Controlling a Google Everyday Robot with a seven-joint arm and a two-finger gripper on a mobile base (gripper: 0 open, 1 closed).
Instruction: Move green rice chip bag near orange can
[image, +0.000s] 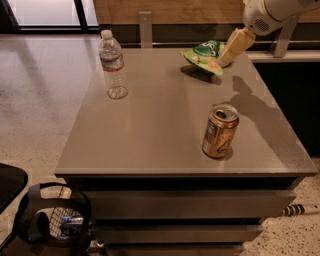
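Just to the left of the claw (229, 54) lies the green rice chip bag (204, 55), near the far right corner of the table (150, 130). We see the claw reaching down from the upper right toward the bag's right edge, but we cannot tell how far open it is, nor whether it has hold of the bag. The bag's long axis runs roughly left to right, away from the claw. The orange can (220, 131) stands upright on the near side of the claw, well apart from the bag. We judge that the coming move must carry the bag toward us along the table's right side. A water bottle (112, 65) stands far to the claw's left, off that path.
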